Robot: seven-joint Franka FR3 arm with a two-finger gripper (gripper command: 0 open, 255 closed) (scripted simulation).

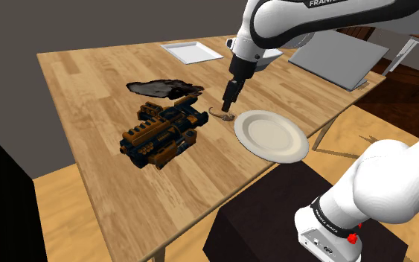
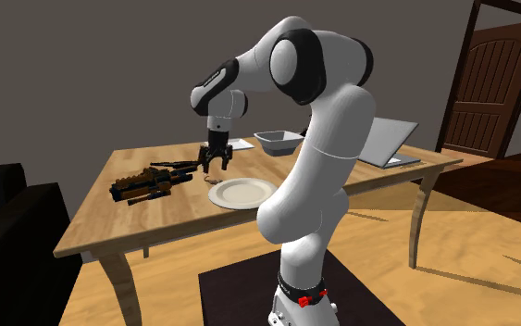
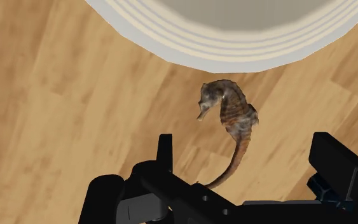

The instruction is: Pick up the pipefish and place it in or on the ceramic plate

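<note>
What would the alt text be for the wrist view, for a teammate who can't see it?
A brown, seahorse-shaped pipefish lies on the wooden table just ahead of the gripper, its tail between the open black fingers, which do not clasp it. The rim of a cream plate sits just beyond its head.

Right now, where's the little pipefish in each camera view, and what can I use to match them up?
Shoulder view: the brown pipefish lies on the wooden table just under the hand, off the upper-left rim of the cream plate.
Second exterior view: at the tips of the hand, left of the plate; too small to make out.
Wrist view: the pipefish lies centred ahead of the open hand, just short of the plate.
Shared landmark: the plate.
</note>
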